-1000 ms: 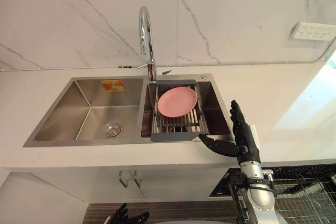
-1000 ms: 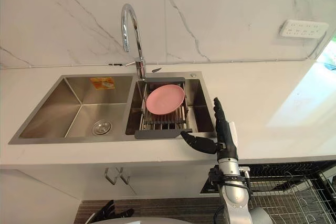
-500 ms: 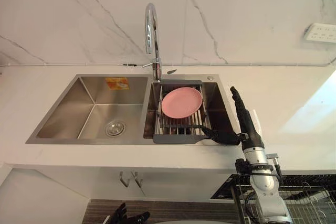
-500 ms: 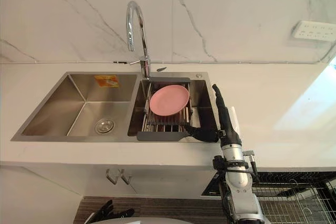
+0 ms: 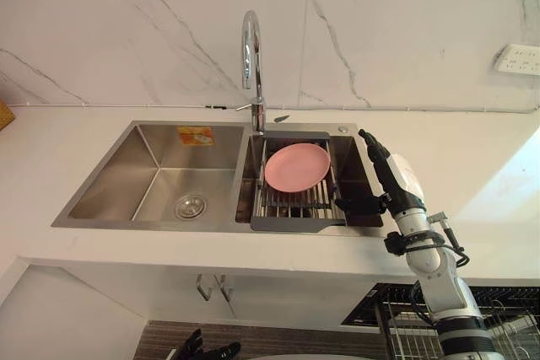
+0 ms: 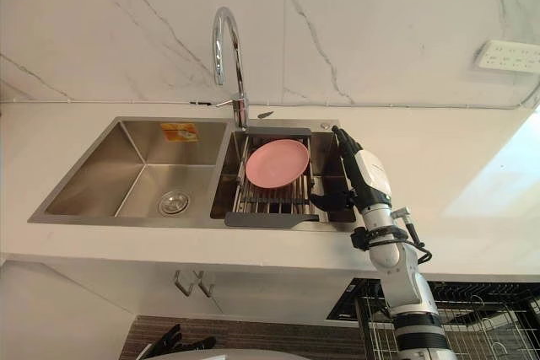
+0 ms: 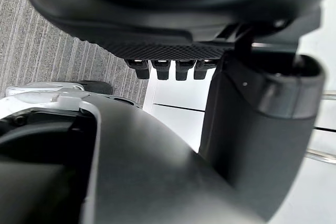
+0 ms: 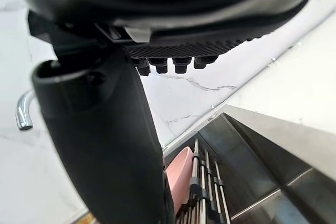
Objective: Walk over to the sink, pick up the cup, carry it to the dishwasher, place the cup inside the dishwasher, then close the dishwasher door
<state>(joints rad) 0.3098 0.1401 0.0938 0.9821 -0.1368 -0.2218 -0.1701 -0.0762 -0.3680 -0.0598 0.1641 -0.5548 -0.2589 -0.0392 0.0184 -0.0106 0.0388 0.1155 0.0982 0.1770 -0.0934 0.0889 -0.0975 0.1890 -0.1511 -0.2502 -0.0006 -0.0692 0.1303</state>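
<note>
The white desk (image 5: 472, 162) spread out around my right hand (image 5: 384, 176), with a double steel sink (image 5: 152, 179) sunk into it. Just left of my hand a grey rack (image 5: 295, 223) sat in the nearer basin, holding a pink plate (image 5: 296, 166). The tap (image 5: 251, 48) stood beyond the rack.

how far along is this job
Done: it is at the sink. In hand: nothing; the right hand hovers open over the right basin beside the rack holding a pink plate, left hand low. Left: picking up, carrying, loading the dishwasher rack, closing the door.
</note>
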